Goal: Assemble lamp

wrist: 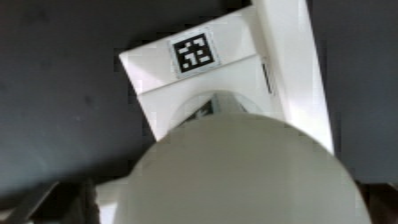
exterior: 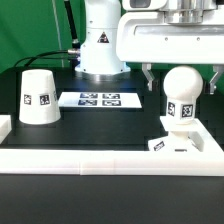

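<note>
The ball-shaped bulb [exterior: 183, 92] stands upright on the blocky square base [exterior: 180, 143] at the exterior view's right, by the white wall's corner. My gripper [exterior: 183, 76] hangs right above the bulb, open, one finger [exterior: 148, 76] on each side of the ball and apart from it. In the wrist view the bulb [wrist: 231, 165] fills the near field, with the base [wrist: 199, 62] and its tag beyond it. The cone shade [exterior: 38, 97] stands wide end down at the exterior view's left, far from the gripper.
The marker board [exterior: 100, 99] lies flat between the shade and the bulb. A low white wall [exterior: 90, 160] runs along the front and turns up both sides. The robot's body [exterior: 100, 45] stands behind the board.
</note>
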`<move>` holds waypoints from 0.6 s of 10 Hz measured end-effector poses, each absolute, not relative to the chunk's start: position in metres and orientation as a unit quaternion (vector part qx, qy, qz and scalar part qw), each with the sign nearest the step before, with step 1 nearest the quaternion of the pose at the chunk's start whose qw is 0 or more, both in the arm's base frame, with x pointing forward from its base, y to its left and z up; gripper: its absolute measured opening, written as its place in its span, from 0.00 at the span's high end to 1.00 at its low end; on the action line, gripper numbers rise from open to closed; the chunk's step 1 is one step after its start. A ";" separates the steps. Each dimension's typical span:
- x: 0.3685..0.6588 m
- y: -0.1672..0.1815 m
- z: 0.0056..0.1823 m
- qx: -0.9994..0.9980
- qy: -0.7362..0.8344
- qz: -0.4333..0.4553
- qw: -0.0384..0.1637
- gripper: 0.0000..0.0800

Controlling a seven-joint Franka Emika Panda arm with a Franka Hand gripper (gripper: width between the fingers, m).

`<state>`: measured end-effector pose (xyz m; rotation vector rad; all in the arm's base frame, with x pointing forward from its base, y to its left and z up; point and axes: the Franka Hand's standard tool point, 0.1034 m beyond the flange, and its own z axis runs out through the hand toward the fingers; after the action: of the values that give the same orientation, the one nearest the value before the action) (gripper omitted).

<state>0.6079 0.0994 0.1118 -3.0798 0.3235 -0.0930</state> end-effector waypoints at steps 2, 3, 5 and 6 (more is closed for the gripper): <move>0.607 0.103 0.112 -0.999 -0.009 -0.032 0.019 0.13; 0.607 0.101 0.111 -0.998 -0.050 -0.032 0.018 0.13; 0.608 0.100 0.111 -0.994 -0.100 -0.033 0.016 0.13; 0.608 0.101 0.111 -0.988 -0.149 -0.034 0.013 0.13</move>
<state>0.6078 0.1006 0.1114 -3.0781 -0.4653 -0.1073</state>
